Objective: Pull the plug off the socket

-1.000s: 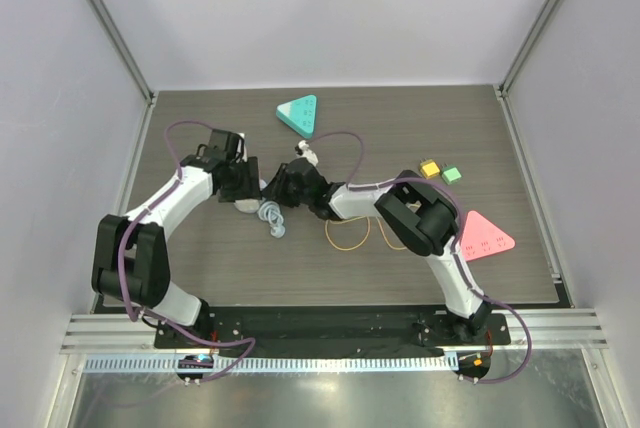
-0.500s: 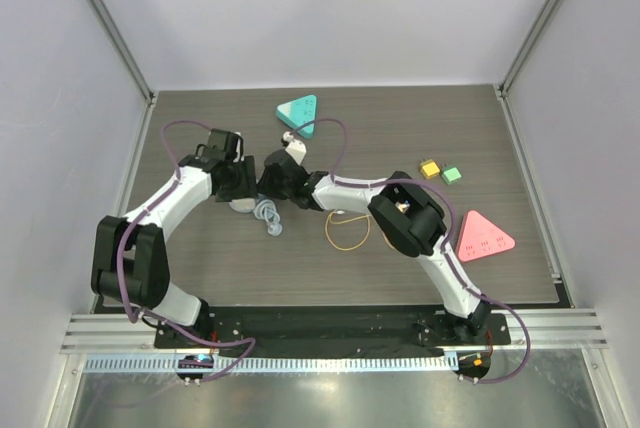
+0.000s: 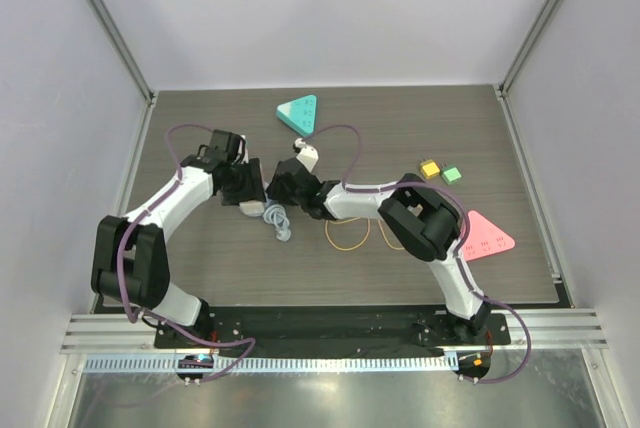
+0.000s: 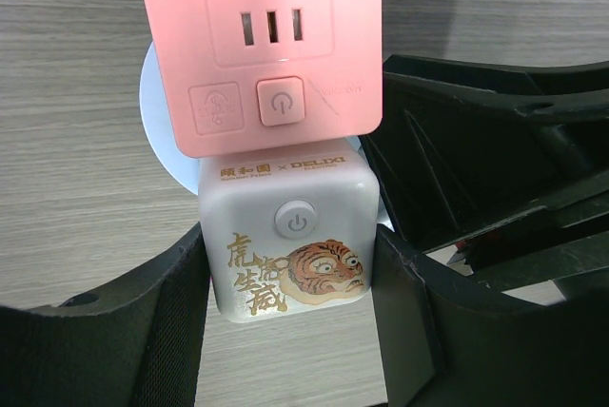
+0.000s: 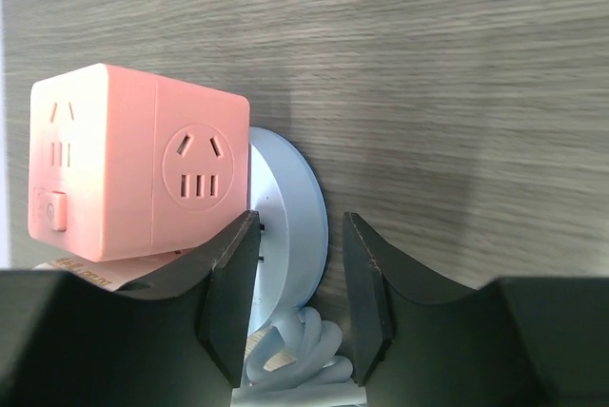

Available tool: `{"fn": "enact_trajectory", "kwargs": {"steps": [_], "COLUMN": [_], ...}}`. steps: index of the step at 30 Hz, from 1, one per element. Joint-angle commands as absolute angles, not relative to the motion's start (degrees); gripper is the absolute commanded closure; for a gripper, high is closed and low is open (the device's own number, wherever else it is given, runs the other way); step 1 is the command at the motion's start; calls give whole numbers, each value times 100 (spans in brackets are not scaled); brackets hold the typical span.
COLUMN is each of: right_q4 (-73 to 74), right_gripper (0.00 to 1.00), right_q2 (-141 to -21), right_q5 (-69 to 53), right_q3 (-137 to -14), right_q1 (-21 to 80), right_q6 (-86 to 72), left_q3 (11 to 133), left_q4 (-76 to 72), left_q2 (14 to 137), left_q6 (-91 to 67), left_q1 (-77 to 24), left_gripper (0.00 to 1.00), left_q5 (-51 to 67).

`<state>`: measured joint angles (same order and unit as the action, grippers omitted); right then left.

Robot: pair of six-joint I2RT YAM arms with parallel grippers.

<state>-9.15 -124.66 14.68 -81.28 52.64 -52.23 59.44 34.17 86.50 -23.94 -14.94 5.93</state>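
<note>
The socket (image 5: 124,174), a pink cube, is seen near the middle of the table (image 3: 420,118), set against a white cube (image 4: 285,222) printed with a tiger. The white cube is clamped by the left gripper (image 4: 290,269), whose black fingers (image 4: 162,331) are pressed against its two opposite sides. The plug (image 5: 295,198), a pale blue disc, is found flat against the side of the socket that is turned away from the left wrist camera; whether its pins are seated inside cannot be told. A pale blue cable (image 3: 279,220) is seen coiled on the table just beside the plug, on the near side. The right gripper (image 5: 295,255) is brought up to the plug from the opposite side to the left gripper, and its jaws are held apart, with the rim of the disc between them. One of its fingers (image 5: 233,302) is placed close to the seam between plug and socket, while a strip of table is visible between the disc's edge and the other finger, so no clamp on the plug is shown. A teal triangle (image 3: 298,113) is laid farther back on the table, a pink triangle (image 3: 485,238) is placed well to the right, and a yellow block (image 3: 430,168) and a green block (image 3: 451,175) are set side by side near it.
</note>
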Motion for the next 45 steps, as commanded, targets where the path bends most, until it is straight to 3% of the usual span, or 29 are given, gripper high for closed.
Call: {"fn": "enact_trajectory", "kwargs": {"steps": [1, 3, 6, 7, 12, 13, 15, 28, 34, 40, 45], "right_q4": [-115, -36, -35, -35, -35, -44, -44, 18, -703, -1799, -2988], "right_gripper": [53, 52, 50, 50, 46, 45, 43, 35, 34, 33, 33], "right_q2": [-12122, -11972, -11813, -11813, -11830, -11830, -11787, -11118, -10943, -10381, -9976], "right_q5": [1617, 1652, 1583, 1539, 1354, 1327, 1310, 1354, 1090, 469, -141], "right_q3": [-7902, -7849, -7708, -7691, -7708, -7717, -7699, -7111, -6847, -5961, -5037], "right_q1": [5353, 5353, 5353, 5353, 5353, 5353, 5353, 5317, 5317, 5019, 4632], "right_q6": [-4809, -4746, -4746, -4737, -4676, -4650, -4571, -4421, -4605, -5088, -5467], "left_q3": [6258, 6249, 6214, 6196, 6144, 6135, 6126, 6143, 6293, 6381, 6372], "left_q4": [2962, 2962, 2962, 2962, 2944, 2936, 2936, 3076, 3418, 3533, 3498], "left_q2": [8534, 8552, 8508, 8490, 8376, 8350, 8306, 8121, 8217, 8367, 8402], "left_q6": [-2628, -2680, -2725, -2725, -2733, -2733, -2716, -2619, -2443, -2417, -2408], "left_q1": [-1732, -1731, -1732, -1731, -1740, -1749, -1740, -1766, -2100, -2153, -2206], "left_gripper": [99, 95, 73, 61, 39, 25, 21, 21, 21, 29, 25], "left_q5": [2258, 2303, 2285, 2303, 2399, 2408, 2417, 2233, 1469, 1204, 1213]}}
